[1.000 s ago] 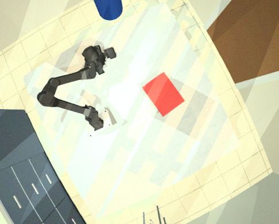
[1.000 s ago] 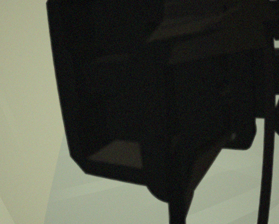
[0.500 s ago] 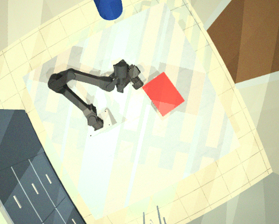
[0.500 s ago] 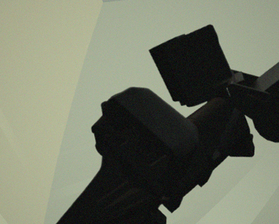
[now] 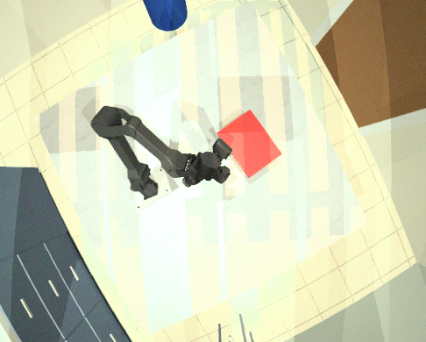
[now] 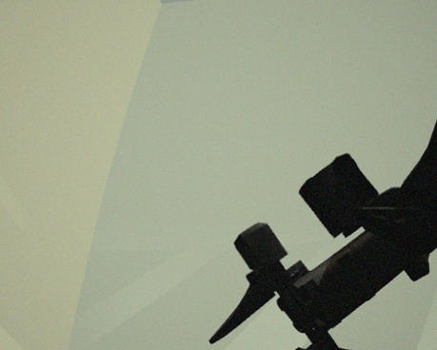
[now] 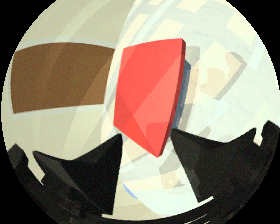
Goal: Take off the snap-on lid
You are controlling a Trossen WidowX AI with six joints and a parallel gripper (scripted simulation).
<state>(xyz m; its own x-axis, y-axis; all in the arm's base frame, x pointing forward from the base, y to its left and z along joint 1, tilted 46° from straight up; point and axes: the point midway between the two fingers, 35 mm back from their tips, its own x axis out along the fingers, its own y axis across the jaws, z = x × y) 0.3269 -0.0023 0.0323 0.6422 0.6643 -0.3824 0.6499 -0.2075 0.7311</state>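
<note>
The red square lid (image 5: 259, 151) (image 7: 147, 90) sits on the storage box. The box's blue-grey side (image 7: 184, 96) shows as a thin strip under the lid's edge in the wrist view; the lid hides the box in the top view. My gripper (image 7: 146, 136) is partly open with nothing between the fingers. It is above the table, beside the left side of the lid in the top view, where the fingertips cannot be made out clearly. The lid lies ahead of the fingers in the wrist view. The exterior view shows the dark wrist parts and one fingertip, but no lid or box.
The pale patterned table (image 5: 166, 272) carries the arm's base and the box. Beyond the table are a dark cabinet (image 5: 26, 206) at lower left, a blue rounded object (image 5: 168, 15) at the top and a brown panel (image 5: 390, 66) (image 7: 60, 77) at upper right in the top view.
</note>
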